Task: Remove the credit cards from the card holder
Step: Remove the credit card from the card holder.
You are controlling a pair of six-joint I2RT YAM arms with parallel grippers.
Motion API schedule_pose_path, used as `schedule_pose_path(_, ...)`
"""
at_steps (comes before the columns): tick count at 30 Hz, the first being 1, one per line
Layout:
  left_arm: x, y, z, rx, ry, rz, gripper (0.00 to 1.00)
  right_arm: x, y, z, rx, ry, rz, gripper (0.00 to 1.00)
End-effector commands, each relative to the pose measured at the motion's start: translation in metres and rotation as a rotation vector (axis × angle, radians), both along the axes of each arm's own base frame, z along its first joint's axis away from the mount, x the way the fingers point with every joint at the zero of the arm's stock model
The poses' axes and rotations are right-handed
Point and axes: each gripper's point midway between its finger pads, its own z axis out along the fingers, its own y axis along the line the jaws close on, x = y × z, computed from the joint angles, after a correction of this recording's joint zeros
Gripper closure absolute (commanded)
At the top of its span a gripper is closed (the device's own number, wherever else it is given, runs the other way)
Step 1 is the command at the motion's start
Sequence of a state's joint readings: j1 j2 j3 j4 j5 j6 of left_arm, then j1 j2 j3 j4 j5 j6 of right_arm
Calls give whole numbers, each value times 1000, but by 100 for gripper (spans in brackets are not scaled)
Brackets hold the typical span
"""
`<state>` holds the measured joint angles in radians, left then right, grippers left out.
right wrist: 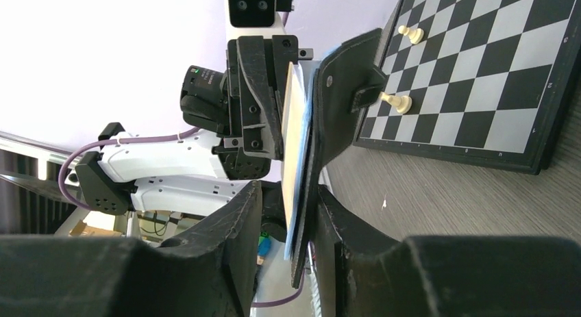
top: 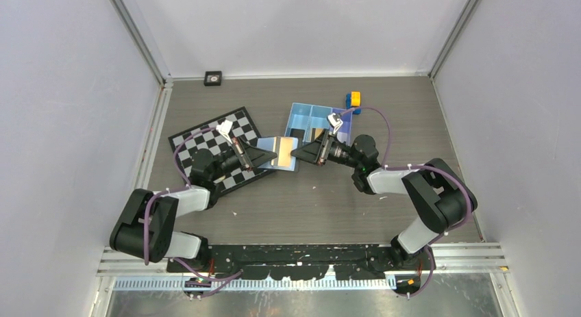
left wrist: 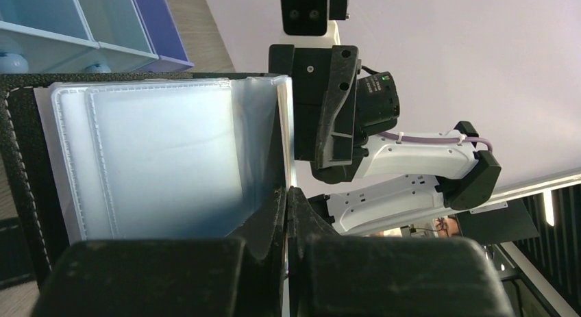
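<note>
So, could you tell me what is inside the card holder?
Pale plastic sleeves show inside the card holder. Their frosted faces cover what lies within, so whether anything sits in them cannot be seen.

Both arms reach from the near edge toward the middle of the table, elbows bent outward. The left gripper (top: 272, 155) and the right gripper (top: 297, 153) face each other, the left one pinching a side of the card holder (top: 283, 161), the right one part open around the other side.
</note>
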<state>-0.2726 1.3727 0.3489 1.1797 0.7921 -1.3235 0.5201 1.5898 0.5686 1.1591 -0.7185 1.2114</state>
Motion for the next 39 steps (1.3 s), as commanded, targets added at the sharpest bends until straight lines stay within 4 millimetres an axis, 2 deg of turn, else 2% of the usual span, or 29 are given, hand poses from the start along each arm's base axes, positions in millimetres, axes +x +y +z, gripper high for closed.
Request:
schedule_pose_path(1,0,3,10,13,-66,21,100,-4,9,15,43,-53,49,61)
schedule_pose_path(4,0,2,10,14,-66,17,100,-1,11,11,41,-31,55,64)
schedule_pose_path(9,0,2,11,11,-65,20,100,2,13,3,22,-2,49,79)
schedule_pose_path(16,0,4,12,12,-65,27,91,7,9,-1,15,11,32,86)
schedule_pose_path(28,2,11,13,6,-62,52,90,6,8,2,25,6,36,84)
schedule_pose_path(32,2,12,14,4,-64,55,95,6,8,2,26,7,35,82)
schedule_pose_path(35,2,12,14,2,-67,52,100,6,8,3,29,6,38,76)
schedule_pose_path(37,2,12,14,0,-68,51,100,5,8,3,30,6,40,71)
schedule_pose_path(39,2,12,15,-1,-71,53,100,5,8,4,31,4,39,71)
